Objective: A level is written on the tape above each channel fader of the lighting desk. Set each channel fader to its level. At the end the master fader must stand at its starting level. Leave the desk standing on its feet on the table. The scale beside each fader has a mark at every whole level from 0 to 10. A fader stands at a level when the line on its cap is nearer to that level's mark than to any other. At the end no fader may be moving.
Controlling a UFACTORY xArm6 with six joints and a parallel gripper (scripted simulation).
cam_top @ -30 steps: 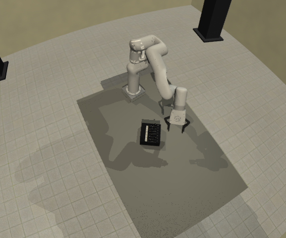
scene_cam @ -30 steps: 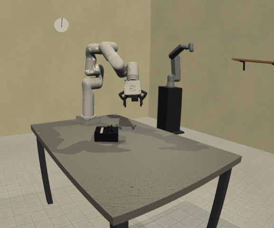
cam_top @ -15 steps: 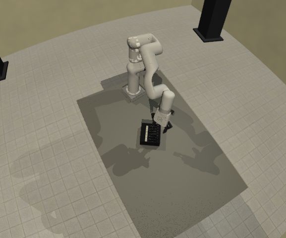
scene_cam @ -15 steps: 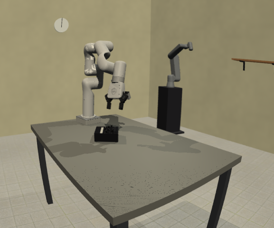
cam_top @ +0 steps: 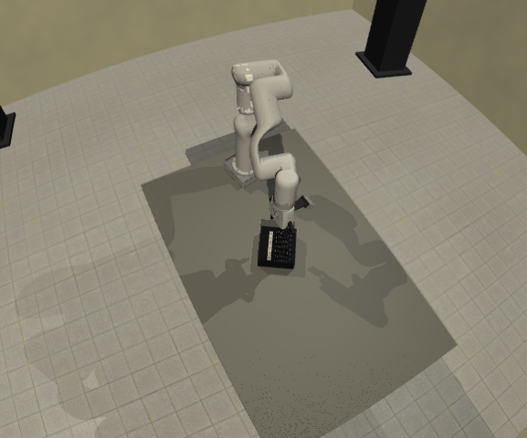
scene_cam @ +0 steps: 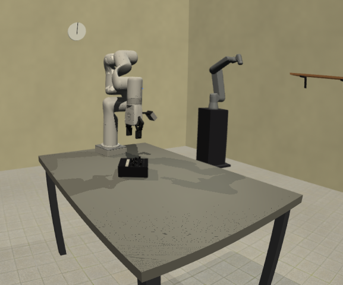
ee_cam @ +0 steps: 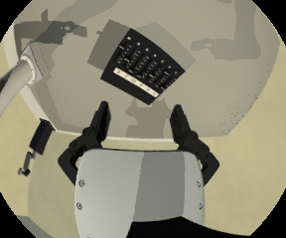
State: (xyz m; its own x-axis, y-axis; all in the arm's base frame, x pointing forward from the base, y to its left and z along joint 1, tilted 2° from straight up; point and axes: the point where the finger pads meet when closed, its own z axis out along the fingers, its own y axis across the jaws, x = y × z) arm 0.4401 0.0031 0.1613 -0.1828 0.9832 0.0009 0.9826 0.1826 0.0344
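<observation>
The lighting desk (cam_top: 276,247) is a small black box standing flat on the table. It also shows in the exterior view (scene_cam: 132,167) and in the wrist view (ee_cam: 143,62). A pale tape strip (ee_cam: 135,83) runs along one edge of its top, and rows of small faders (ee_cam: 146,61) lie beside it. The written levels and the cap lines are too small to read. My gripper (scene_cam: 134,132) hangs open and empty well above the desk's far edge, fingers pointing down. Its two fingers stand wide apart in the wrist view.
The arm's base (scene_cam: 110,149) is bolted at the table's far edge, just behind the desk. A second grey arm on a black pedestal (scene_cam: 211,135) stands on the floor beyond the table. A shelf (scene_cam: 321,76) hangs on the right wall.
</observation>
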